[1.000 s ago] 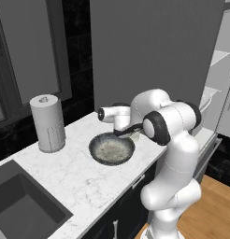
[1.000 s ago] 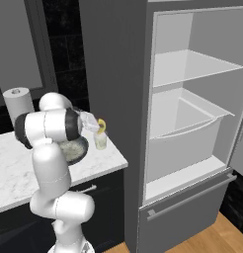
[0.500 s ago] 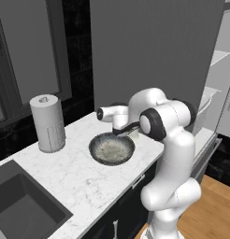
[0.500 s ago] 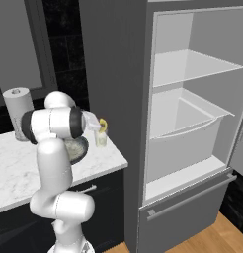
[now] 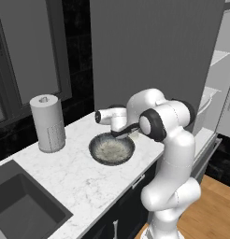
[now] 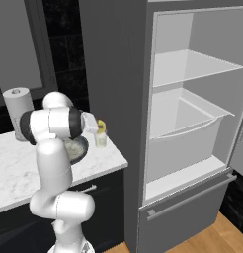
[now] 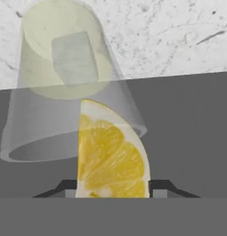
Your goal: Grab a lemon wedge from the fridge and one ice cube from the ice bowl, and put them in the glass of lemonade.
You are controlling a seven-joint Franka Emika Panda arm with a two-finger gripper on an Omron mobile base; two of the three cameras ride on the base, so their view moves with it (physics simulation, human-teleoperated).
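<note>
The tool (image 7: 113, 191) is clenched on a bright yellow lemon wedge (image 7: 110, 154), whose cut face with pale segments fills the middle of the hand view between the two dark fingertips (image 7: 167, 188). Just past the wedge stands the small clear tumbler of pale yellowish lemonade (image 7: 64, 87), its rim right beside the wedge's tip; a greyish translucent cube (image 7: 74, 57) floats in the liquid. In the right base view the wedge (image 6: 101, 125) sits directly above that glass (image 6: 101, 139), close to its mouth, at the end of the white arm. The glass stands on the white marble surface (image 6: 24, 163) near its corner. Just beside it, toward the robot, lies the wide shallow bowl, dark grey-blue outside and pale speckled inside (image 5: 111, 148). Well apart, at the far end of the surface, a tall white paper-towel roll (image 5: 47, 123) stands upright, with a dark sink basin (image 5: 18, 212) set into the surface near it. To the right rises the tall matte grey fridge (image 6: 118, 74), its door open on a white interior with a clear shelf (image 6: 192, 66) and a drawer bin (image 6: 185, 133).
</note>
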